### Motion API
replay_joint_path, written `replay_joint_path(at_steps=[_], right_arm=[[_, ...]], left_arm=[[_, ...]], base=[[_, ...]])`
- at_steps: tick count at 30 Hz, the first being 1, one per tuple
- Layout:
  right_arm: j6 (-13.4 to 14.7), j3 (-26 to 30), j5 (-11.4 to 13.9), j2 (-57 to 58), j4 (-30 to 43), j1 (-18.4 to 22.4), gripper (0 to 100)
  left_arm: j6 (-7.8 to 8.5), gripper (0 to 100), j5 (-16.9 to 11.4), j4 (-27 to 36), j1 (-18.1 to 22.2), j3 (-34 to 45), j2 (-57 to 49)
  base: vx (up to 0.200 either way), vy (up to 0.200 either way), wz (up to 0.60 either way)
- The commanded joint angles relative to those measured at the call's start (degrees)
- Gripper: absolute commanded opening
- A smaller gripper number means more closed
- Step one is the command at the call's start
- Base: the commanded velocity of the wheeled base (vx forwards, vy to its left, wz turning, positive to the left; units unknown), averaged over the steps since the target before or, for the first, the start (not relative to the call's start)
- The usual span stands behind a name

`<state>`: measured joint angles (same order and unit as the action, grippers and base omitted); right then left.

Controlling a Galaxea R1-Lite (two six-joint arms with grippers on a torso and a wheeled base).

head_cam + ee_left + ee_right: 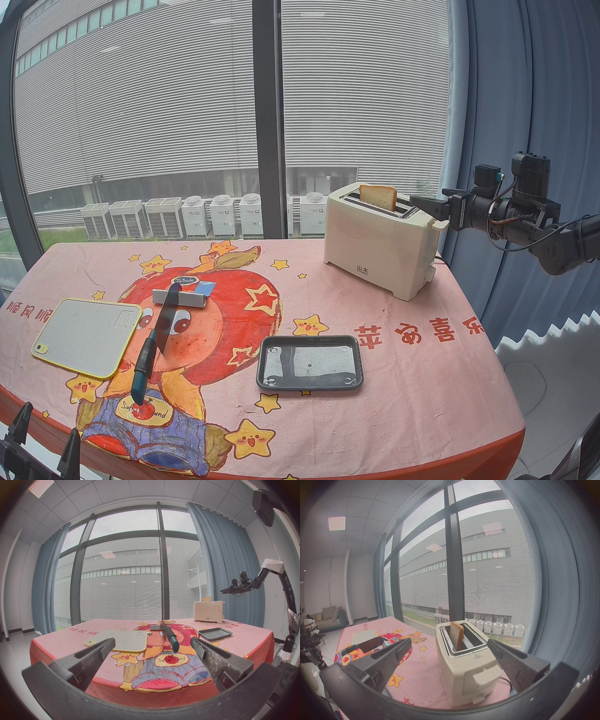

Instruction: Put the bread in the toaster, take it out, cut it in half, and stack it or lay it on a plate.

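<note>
The left hand (152, 642) hangs low off the near left corner of the bench (400, 387), fingers spread and grasping nothing. My guess is that it is parked there until the cutting starts.

On the left of the bench lies the pale cutting board (87, 336), flat and bare, ready for a slice. Just beside it is the knife (153, 344), its dark blade propped on a small grey rest (180, 297) and its teal handle pointing at the near edge. That looks deliberate, so a hand can get round the handle.

Near the middle sits the dark plate (310, 362), a shallow rectangular one, holding nothing yet.

Farther back and to the right stands the cream toaster (381, 247). The bread (378, 197) stands upright in one of its two slots, the top well clear of the rim, which I'd say leaves enough to pinch. The other slot is empty.

The right hand (428, 206) is level with the toaster's top, just off its right end, released and wide, pointed at the slice. I judge that lifting the bread out is the step in hand.
</note>
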<state>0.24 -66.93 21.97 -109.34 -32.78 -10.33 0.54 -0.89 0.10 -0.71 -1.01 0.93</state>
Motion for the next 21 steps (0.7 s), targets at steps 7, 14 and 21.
replay_joint_path(at_steps=[7,14,21], right_arm=[[-0.1,-8.9,0.1,-7.6,1.5,-0.7,100],[-0.3,-16.3,0.0,-10.5,7.6,-2.2,100],[-0.4,-22.5,0.0,-14.3,11.2,-2.2,100]], left_arm=[[-0.01,100,0.0,0.0,0.0,0.9,-0.9],[-0.01,100,0.0,0.0,0.0,0.9,-0.9],[-0.01,100,0.0,0.0,0.0,0.9,-0.9]], base=[[0.0,0.0,0.0],[0.0,0.0,0.0],[0.0,0.0,0.0]])
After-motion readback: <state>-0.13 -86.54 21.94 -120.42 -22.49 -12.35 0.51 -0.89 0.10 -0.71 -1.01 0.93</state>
